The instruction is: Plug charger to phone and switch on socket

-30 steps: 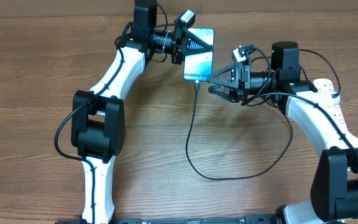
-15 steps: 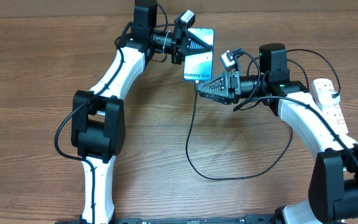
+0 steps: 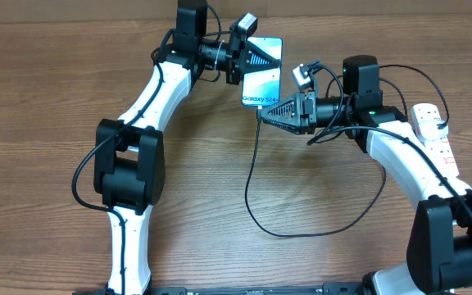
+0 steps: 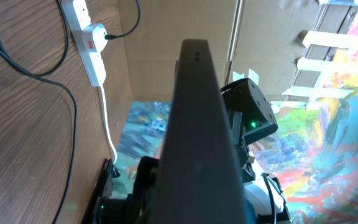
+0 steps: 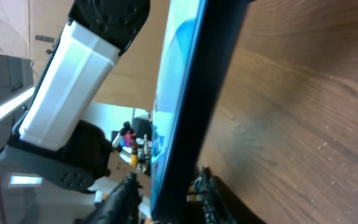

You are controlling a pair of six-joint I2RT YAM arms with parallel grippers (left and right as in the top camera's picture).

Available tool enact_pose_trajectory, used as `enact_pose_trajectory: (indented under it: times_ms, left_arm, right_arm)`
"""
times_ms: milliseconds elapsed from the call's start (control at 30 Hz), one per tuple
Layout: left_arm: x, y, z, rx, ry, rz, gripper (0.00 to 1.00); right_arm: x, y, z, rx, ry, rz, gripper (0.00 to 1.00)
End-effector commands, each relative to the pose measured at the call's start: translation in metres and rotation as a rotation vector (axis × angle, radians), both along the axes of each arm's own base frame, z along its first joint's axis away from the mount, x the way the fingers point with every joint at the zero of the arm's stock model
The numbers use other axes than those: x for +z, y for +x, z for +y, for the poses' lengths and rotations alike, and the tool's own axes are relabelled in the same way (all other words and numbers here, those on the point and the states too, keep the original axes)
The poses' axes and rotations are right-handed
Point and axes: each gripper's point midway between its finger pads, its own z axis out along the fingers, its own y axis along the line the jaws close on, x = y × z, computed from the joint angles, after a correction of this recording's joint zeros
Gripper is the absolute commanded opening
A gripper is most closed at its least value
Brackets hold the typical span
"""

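Robotics lab: 2 arms [image 3: 158, 90], wooden table [image 3: 39, 205], colourful painted wall [image 4: 353, 124].

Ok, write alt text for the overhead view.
Two white-and-black robot arms work on a slim smartphone with a light blue screen: the left gripper holds its upper part, and the right gripper sits at its lower edge, where a long thin black cable meets it. The cable loops over the brown wooden table; a white power strip lies at the right.
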Motion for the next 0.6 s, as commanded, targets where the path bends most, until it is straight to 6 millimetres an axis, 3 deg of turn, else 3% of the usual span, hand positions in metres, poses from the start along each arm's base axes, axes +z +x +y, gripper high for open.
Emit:
enact_pose_trajectory:
  times_ms: [0,233,367,567]
  left_arm:
    - [0.0161,-0.0071,0.0003,-0.024,-0.023,-0.043,0.04]
    - [0.0165,-0.0080,0.0005,-0.030,-0.026,-0.042,0.04]
    - [0.0166,-0.0081,0.0005,-0.030,-0.026,-0.042,0.04]
    - [0.0166,-0.0081,0.0005,-0.030,-0.029,-0.054,0.04]
  right_arm:
    - [0.0054,0.0023,0.0072,-0.012,-0.019,-0.024,0.31]
    - [0.0026,0.0011,0.0158,-0.011,-0.039,-0.035,0.26]
    - [0.0037,0.0019,0.0160,-0.012,-0.036,-0.040,0.04]
    - [0.0075,0.0048,0.0166,-0.025,-0.025,-0.013,0.04]
